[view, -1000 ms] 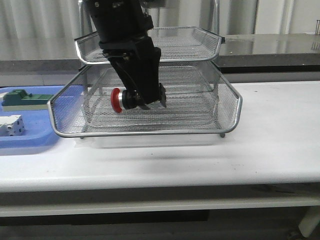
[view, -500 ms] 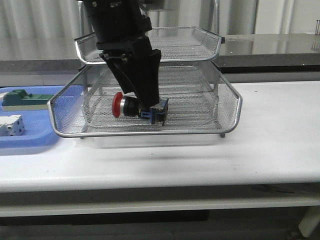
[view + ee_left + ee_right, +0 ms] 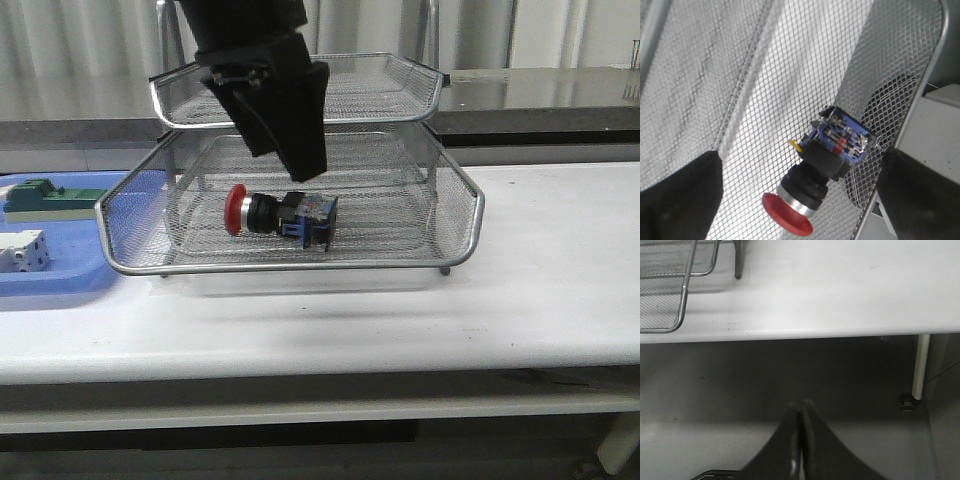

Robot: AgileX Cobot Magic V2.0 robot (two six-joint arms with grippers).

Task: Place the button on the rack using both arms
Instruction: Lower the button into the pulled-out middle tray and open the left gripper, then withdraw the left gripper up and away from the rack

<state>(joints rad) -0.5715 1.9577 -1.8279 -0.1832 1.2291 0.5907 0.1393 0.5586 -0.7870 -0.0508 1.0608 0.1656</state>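
Where half a second ago the left gripper (image 3: 300, 172) was down at the button (image 3: 280, 214), we now see it lifted clear, its fingers (image 3: 682, 195) spread wide and holding nothing. A second ago the button hung tilted between those fingers; now it lies on its side on the mesh of the pulled-out tray of the rack (image 3: 290, 265), just below and apart from the fingertips. Its red head points toward the robot's left and its blue block body toward the right.

In the left wrist view we look straight down between the two open fingers at the button (image 3: 822, 177) on the mesh. That view shows the wiring terminals on the end of the block and a small yellow tab at the collar, which the front view does not show.

The right gripper (image 3: 800, 412) appears only in its own wrist view, with its fingers pressed together and empty, hanging higher than the edge of the white table (image 3: 840, 285) above the grey floor. A corner of the rack (image 3: 670, 290) shows there too.

To the robot's left of the rack, the front view shows a blue tray (image 3: 50, 275) holding a green part (image 3: 45, 196) and a white part (image 3: 25, 250).
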